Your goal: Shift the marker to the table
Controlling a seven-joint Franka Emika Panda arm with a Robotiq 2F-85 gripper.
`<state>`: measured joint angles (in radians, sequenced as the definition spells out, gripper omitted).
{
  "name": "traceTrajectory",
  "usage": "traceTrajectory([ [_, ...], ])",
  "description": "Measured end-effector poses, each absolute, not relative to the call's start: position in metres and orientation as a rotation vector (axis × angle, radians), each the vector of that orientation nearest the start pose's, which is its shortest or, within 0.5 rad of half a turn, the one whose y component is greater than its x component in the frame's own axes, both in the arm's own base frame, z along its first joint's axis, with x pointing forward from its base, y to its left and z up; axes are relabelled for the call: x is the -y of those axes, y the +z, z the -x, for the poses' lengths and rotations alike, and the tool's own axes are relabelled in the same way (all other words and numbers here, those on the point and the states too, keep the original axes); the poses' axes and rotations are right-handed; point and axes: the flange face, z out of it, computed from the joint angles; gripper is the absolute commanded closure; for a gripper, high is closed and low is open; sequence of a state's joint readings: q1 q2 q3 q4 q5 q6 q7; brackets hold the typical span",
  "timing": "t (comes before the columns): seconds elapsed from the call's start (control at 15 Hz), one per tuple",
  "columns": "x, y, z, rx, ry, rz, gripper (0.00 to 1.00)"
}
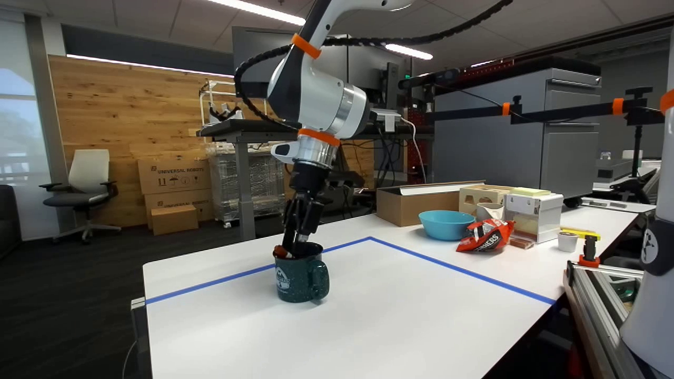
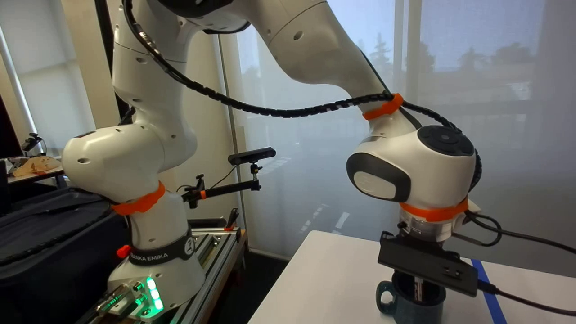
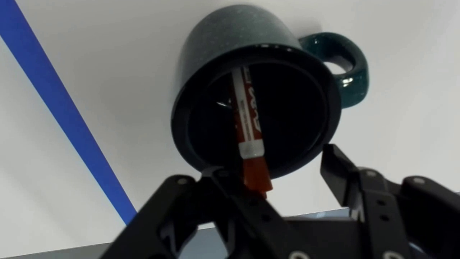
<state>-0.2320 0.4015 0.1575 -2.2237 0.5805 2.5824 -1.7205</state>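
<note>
The reddish-orange marker (image 3: 248, 117) leans inside the dark teal mug (image 3: 240, 28), its cap end sticking out past the rim. The cap (image 1: 281, 251) also shows in an exterior view at the mug's rim. The mug (image 1: 300, 281) stands upright on the white table (image 1: 410, 305). My gripper (image 3: 275, 160) is open at the mug's mouth, pointing down. One finger is right beside the marker's cap and partly covers its end; whether they touch I cannot tell. The other finger is well apart, near the rim on the handle side. The marker's lower end is hidden in the mug.
Blue tape (image 1: 437, 260) runs across the table behind the mug. A blue bowl (image 1: 446, 225), a red snack bag (image 1: 485, 235), a cardboard box (image 1: 416, 205) and a white box (image 1: 534, 216) stand farther back. The mug's handle (image 2: 384, 297) points toward the robot base.
</note>
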Motion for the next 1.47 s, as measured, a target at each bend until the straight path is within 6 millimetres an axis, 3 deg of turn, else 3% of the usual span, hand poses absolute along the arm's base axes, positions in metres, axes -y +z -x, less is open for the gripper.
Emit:
traceTrajectory([
  [0.27, 0.055, 0.188, -0.547, 1.532, -0.375, 2.417, 0.38],
  [0.47, 0.063, 0.188, -0.550, 1.523, -0.386, 2.425, 0.54],
  [0.6, 0.067, 0.185, -0.551, 1.517, -0.386, 2.427, 0.54],
  [0.67, 0.068, 0.183, -0.551, 1.515, -0.385, 2.426, 0.59],
  [0.87, 0.069, 0.176, -0.551, 1.511, -0.376, 2.421, 0.54],
  [1.07, 0.068, 0.168, -0.551, 1.507, -0.366, 2.413, 0.55],
  [1.13, 0.067, 0.166, -0.551, 1.506, -0.363, 2.409, 0.61],
  [1.2, 0.065, 0.163, -0.552, 1.505, -0.360, 2.406, 0.79],
  [1.33, 0.063, 0.159, -0.551, 1.504, -0.354, 2.398, 0.96],
  [1.47, 0.060, 0.157, -0.552, 1.506, -0.353, 2.392, 0.97],
])
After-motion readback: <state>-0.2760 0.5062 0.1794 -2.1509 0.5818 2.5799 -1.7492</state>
